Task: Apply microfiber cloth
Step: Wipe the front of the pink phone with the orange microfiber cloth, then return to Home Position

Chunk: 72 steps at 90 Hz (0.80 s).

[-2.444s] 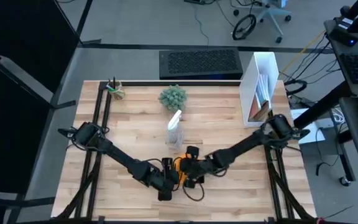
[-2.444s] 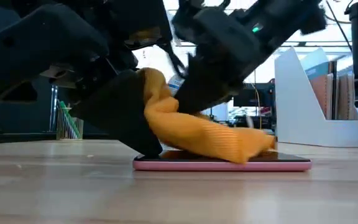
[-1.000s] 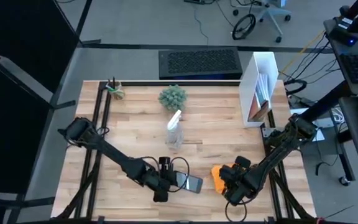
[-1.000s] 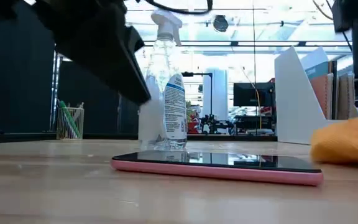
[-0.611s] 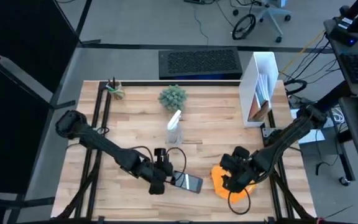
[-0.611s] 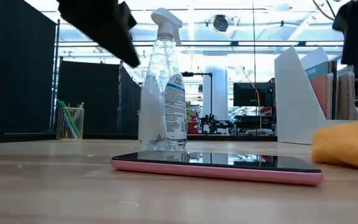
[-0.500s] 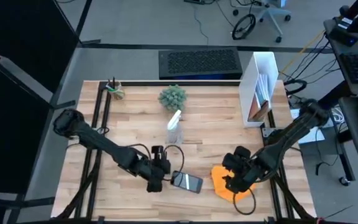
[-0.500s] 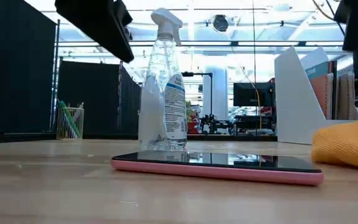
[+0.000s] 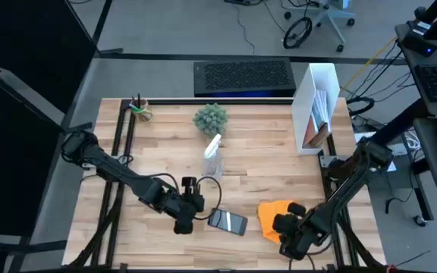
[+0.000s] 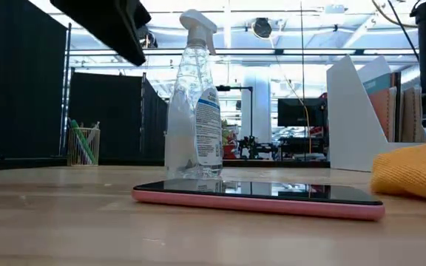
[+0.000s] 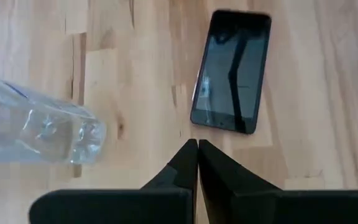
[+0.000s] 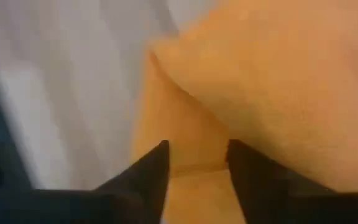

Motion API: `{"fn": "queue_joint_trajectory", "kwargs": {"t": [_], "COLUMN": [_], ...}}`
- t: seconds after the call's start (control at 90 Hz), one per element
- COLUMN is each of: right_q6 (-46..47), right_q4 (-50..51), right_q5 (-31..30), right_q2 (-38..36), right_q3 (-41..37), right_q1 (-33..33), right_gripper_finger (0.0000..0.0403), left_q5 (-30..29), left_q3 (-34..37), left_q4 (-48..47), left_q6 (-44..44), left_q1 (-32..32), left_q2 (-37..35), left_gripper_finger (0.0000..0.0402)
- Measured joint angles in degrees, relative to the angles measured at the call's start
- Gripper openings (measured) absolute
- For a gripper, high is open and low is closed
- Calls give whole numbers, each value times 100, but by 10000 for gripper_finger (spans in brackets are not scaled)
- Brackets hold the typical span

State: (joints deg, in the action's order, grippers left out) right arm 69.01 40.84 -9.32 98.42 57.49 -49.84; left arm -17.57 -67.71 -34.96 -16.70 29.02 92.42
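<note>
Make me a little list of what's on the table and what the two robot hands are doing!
cloth: lying on the table, right of the phone, not held
phone: flat, screen up
spray bottle: upright behind the phone
left gripper: shut, empty, raised beside the phone
right gripper: open, by the cloth
plant: at the back

Overhead view: even, diffuse light, soft short shadows under both arms. Low view: strong backlight from bright ceiling panels behind; spray bottle (image 10: pixel 194 96) translucent and glowing, phone (image 10: pixel 257 198) screen mirroring the room, near tabletop soft. Left wrist view: sharp, faint reflection on the glass. Right wrist view: heavily blurred, microfiber cloth (image 12: pixel 272 93) out of focus.
</note>
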Motion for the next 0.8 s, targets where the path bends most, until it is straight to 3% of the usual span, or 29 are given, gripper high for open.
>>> {"fn": "queue_joint_trajectory", "kwargs": {"t": [0.178, 0.367, 0.622, 0.8], "right_q6": [-637, -780, -29, -10], "right_q4": [1064, 1091, 369, 242], "right_q5": [-107, -123, -473, -423], "right_q2": [145, -354, -725, -678], "right_q3": [-11, 66, 85, 83], "right_q1": [399, 834, 526, 255], "right_gripper_finger": [44, 31, 93, 144], "left_q5": [25, 36, 51, 94], "left_q3": [55, 58, 64, 64], "left_q4": [11, 40, 400, 443], "left_q6": [-104, -237, 59, 228], "left_q1": [0, 0, 0, 3], "left_q2": [0, 103, 793, 817], "left_gripper_finger": [0, 0, 0, 0]}}
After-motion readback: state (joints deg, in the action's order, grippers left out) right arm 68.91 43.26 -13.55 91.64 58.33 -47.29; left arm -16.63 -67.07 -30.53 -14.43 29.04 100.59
